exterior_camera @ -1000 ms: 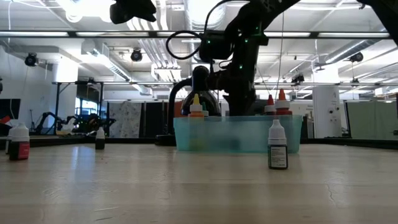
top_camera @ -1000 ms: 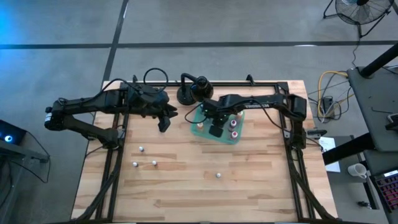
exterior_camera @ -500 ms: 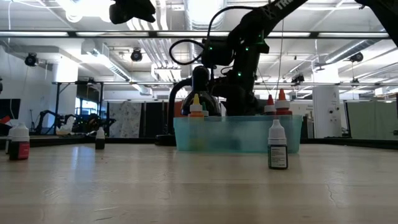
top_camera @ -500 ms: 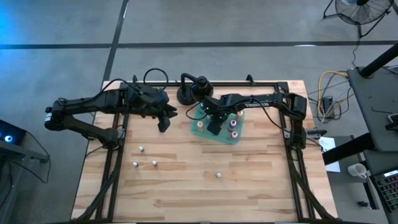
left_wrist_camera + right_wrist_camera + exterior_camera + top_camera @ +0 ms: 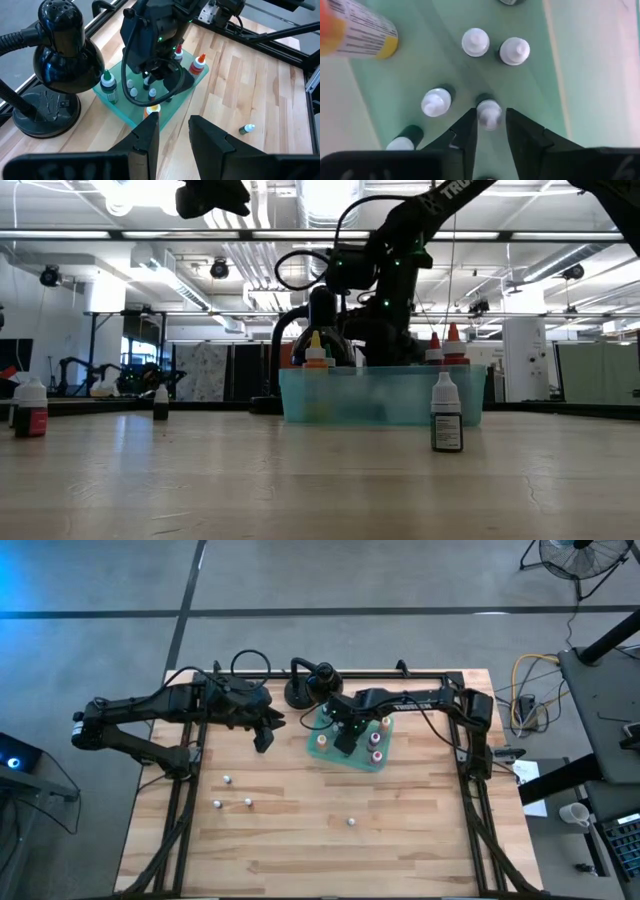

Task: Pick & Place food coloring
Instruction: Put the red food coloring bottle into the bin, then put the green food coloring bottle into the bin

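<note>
Over the tray (image 5: 318,753) near the worktop's back edge, the right gripper (image 5: 489,131) has just parted slightly around a bottle (image 5: 489,113), apparently releasing it. The left gripper (image 5: 172,131) waits open nearby.

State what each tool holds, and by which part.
The left tool is open and holds nothing, above the table. The right tool, inside the green tray, straddles the cap of a white-capped bottle; whether it grips it cannot be told.

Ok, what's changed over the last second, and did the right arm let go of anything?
The right gripper shifted slightly over the green tray; its fingers now stand just apart around a white-capped bottle standing in the tray, apparently just released. The left gripper and the loose bottles on the table stayed put.
</note>
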You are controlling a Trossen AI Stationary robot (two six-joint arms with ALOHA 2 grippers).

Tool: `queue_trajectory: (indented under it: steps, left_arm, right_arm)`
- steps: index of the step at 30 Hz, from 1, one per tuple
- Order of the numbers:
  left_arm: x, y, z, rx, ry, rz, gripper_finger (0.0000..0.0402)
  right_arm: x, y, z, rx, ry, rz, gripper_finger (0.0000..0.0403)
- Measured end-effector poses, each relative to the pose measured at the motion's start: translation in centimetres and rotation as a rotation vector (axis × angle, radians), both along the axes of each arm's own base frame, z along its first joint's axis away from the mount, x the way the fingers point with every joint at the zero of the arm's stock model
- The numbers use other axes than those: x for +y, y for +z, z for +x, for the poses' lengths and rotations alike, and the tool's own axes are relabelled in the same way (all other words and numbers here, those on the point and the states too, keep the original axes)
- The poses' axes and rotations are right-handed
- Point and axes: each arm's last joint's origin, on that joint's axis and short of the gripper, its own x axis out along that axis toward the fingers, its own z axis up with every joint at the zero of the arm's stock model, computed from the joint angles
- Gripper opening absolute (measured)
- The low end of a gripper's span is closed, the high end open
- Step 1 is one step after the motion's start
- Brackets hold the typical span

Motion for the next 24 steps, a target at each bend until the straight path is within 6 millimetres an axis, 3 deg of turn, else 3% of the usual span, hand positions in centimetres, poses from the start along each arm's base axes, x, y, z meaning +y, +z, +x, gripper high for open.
queue_trajectory:
  steps: [11, 18, 24]
  left_arm:
    - [0.0, 0.0, 0.0, 0.000, 0.001, -0.001, 0.0080]
    - [0.0, 0.0, 0.0, -0.001, 0.002, -0.002, 0.0080]
    - [0.0, 0.0, 0.0, -0.006, 0.014, -0.019, 0.0080]
  right_arm:
    - [0.1, 1.2, -0.5, 0.008, 0.008, 0.005, 0.0144]
    - [0.4, 4.5, -1.4, -0.085, 0.017, -0.026, 0.0159]
    - [1.9, 8.0, -2.2, -0.210, 0.142, -0.021, 0.0161]
